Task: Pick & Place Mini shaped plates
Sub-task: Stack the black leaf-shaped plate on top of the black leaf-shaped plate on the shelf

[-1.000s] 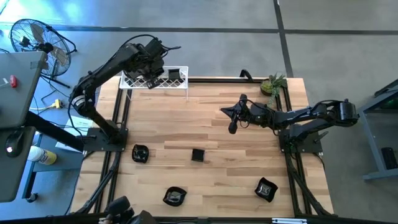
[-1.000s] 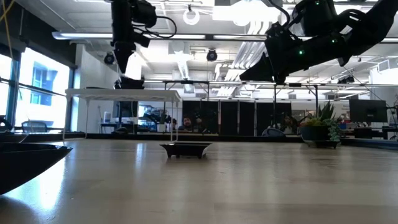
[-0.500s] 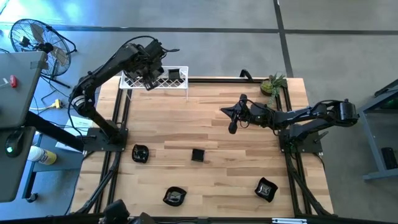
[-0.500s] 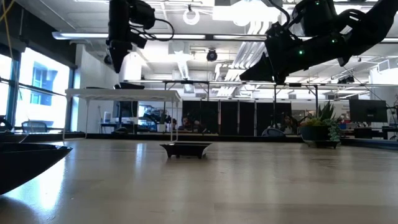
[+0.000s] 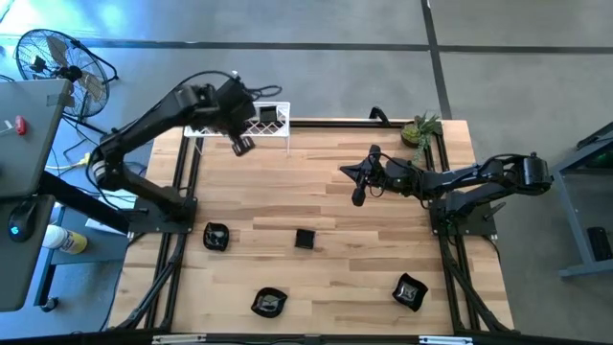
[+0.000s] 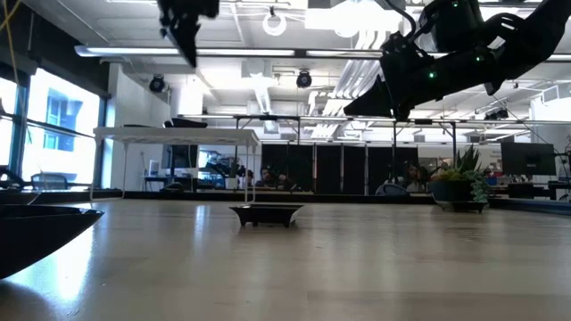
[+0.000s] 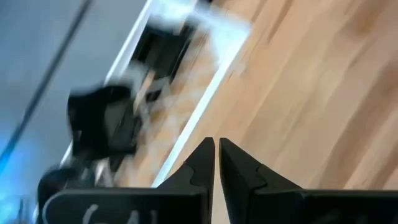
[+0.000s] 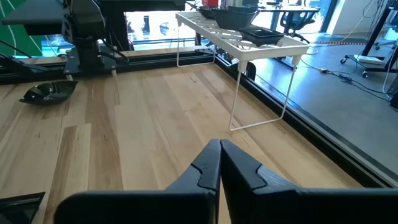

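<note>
At the table's far left corner, in the high view, the left gripper is hanging just in front of the white wire rack, fingers drawn together on nothing. The right gripper is waiting above the table's middle right, clenched and empty. Black plates are lying along the near half: one at the left edge, a square one near the centre, and two toward the near edge. More plates are sitting on the rack.

In the low view, one dish is resting flat on the table, with the potted plant at the far right.

In the left wrist view, the pinched fingers are pointing past the rack's rim with dark plates on it.

In the right wrist view, the shut fingers are facing the rack and a wavy plate.
</note>
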You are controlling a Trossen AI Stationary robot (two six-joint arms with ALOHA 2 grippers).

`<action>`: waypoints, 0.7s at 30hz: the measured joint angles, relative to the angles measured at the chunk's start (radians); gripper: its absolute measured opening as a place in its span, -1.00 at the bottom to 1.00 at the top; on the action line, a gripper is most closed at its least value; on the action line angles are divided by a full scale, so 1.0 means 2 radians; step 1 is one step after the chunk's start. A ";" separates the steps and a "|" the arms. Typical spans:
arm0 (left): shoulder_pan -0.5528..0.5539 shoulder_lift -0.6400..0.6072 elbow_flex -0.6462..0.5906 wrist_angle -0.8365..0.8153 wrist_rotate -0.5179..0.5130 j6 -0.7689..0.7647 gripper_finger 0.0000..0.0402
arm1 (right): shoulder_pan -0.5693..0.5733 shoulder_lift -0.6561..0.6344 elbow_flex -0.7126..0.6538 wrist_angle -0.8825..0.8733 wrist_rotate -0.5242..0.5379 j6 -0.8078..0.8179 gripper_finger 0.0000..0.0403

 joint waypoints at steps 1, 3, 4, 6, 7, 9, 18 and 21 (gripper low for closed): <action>-0.018 -0.007 -0.005 0.019 -0.002 -0.005 -0.91 | 0.000 0.000 0.000 0.000 0.000 0.000 -0.98; -0.052 -0.020 -0.026 0.059 -0.009 -0.008 -0.94 | 0.000 0.000 0.000 0.000 0.000 0.000 -0.99; -0.068 -0.027 -0.042 0.080 -0.013 -0.008 -0.96 | 0.000 0.000 0.000 0.000 0.000 0.000 -0.99; -0.098 -0.041 -0.078 0.118 -0.019 -0.009 -0.99 | 0.000 0.000 0.000 0.000 0.000 0.000 -0.98; -0.112 -0.047 -0.097 0.138 -0.021 -0.012 -0.99 | 0.000 0.000 0.000 0.000 0.000 0.000 -0.98; -0.136 -0.061 -0.144 0.183 -0.023 -0.022 -0.99 | 0.000 0.000 0.000 0.000 0.000 0.000 -0.97; -0.205 -0.089 -0.339 0.391 0.065 -0.022 -0.99 | 0.000 0.000 0.000 0.000 0.000 0.000 -0.98; -0.213 -0.070 -0.371 0.429 0.110 -0.026 -0.99 | 0.000 0.000 0.000 0.000 0.000 0.000 -0.97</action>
